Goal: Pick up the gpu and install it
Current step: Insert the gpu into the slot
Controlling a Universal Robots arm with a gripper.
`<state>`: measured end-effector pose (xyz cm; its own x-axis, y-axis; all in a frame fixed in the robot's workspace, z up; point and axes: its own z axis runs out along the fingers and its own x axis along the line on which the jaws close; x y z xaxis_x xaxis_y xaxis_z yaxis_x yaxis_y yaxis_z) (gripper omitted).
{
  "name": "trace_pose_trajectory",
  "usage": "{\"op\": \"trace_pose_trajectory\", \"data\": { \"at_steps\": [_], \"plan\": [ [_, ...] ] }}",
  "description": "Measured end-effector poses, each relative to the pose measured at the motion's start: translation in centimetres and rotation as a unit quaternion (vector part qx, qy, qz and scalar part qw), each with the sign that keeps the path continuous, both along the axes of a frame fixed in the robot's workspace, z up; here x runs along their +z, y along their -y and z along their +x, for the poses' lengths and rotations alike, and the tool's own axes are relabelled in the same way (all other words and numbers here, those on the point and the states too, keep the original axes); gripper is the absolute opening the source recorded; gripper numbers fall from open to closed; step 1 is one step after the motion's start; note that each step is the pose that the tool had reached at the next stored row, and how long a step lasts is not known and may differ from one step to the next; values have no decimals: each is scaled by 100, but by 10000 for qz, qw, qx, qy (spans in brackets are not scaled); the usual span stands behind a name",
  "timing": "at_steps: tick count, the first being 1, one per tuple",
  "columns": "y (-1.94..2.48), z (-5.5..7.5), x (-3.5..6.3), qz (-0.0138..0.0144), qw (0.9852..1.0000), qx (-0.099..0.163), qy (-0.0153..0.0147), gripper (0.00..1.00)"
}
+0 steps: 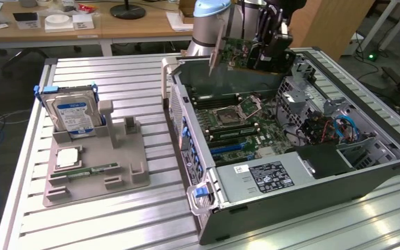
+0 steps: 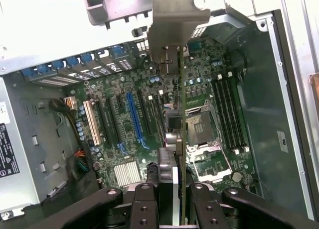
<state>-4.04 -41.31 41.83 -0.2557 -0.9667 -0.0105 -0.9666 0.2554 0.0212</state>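
Hard drive (image 1: 75, 117): stood upright in a grey tray (image 1: 127, 179), at nine o'clock in the exterior view, well apart from the arm.
Memory stick (image 1: 92, 170): laid flat in the same tray, at about eight o'clock.
Gpu (image 1: 236, 48): held in the air at about one o'clock of the exterior view, above the far end of the open computer case (image 1: 186, 125) and clear of the motherboard (image 1: 238, 125).
Gripper (image 1: 266, 49): clamped on the gpu. In the wrist view the card (image 2: 172, 134) is seen pinched edge-on between the two black fingers (image 2: 144, 206) of the gripper (image 2: 174, 201).
Key relation: the card is carried by the single arm. It projects from the gripper toward ten o'clock in the exterior view, with its bracket end leading.
Long axis: in the wrist view it runs straight away from the fingers and is judged roughly parallel to the expansion slots.
Offset: the card's line appears to fall between the black slots and the processor socket (image 2: 199, 124), beside the blue slot (image 2: 134, 119) rather than over it.
Gpu appearance: a thin, flat card, green-faced in the exterior view, populated with small components.
Bracket (image 2: 172, 25): a silvery metal plate closing the card's far end.
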Motion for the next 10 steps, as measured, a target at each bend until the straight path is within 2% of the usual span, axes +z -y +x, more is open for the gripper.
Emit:
{"op": "trace_pose_trajectory", "data": {
  "at_steps": [10],
  "plan": [
    [0,0,0,-2,9996,286,0,28]
  ]
}}
